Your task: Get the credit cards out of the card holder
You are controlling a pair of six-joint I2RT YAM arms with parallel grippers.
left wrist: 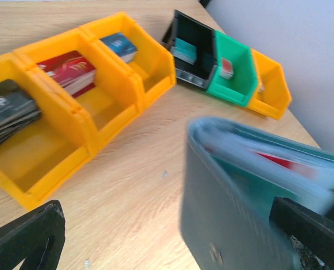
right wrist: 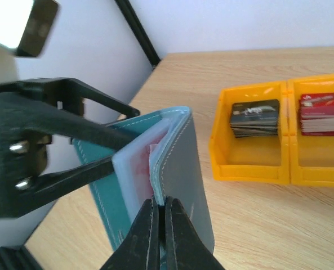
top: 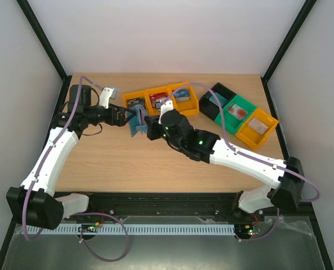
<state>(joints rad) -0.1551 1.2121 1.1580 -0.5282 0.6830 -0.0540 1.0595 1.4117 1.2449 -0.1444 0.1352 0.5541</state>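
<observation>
**Top view.** The card holder (top: pixel 136 125) stands on edge over the far left part of the table (top: pixel 127 169). The left gripper (top: pixel 125 116) is on its left and the right gripper (top: pixel 150 127) on its right. I cannot tell whether the holder touches the wood. Just beyond it is a row of three yellow bins (top: pixel 194 104). Further right stand a black bin (top: pixel 216 91), a green bin (top: pixel 246 107) and a lone yellow bin (top: pixel 248 139), all with cards inside.

**Left wrist view.**
- The holder fills the near right, blurred and opened like a book.
- A red-and-white credit card (left wrist: pixel 279 161) shows inside a clear sleeve.
- The left claw's fingers (left wrist: pixel 29 236) sit at the two bottom corners, wide apart.
- The right-hand finger is against the holder. Bare wood lies between the other finger and the holder.
- Reading: the jaws are spread and straddle the holder without clamping it.
- The row of yellow bins holds a black stack (left wrist: pixel 9 112), a red stack (left wrist: pixel 71 72) and a blue stack (left wrist: pixel 119 46).

**Right wrist view.** The right claw is pinched almost closed on a thin pale leaf at the holder's near edge. I cannot tell whether that is the sleeve alone or a card inside it. A pale card (right wrist: pixel 130 174), with red showing beside it, sits in the sleeves just left of the pinch. The left gripper's fingers pass either side of the teal cover.

**Progress (judgement).**
- The holder is open and presented.
- At least two cards are not yet out.
- The pinch holds the holder for the open left gripper to take hold, with nothing clear of its sleeve.
- I cannot tell whether the cards in the bins came from this holder.
- What is left: draw each card free and empty all the sleeves.
</observation>
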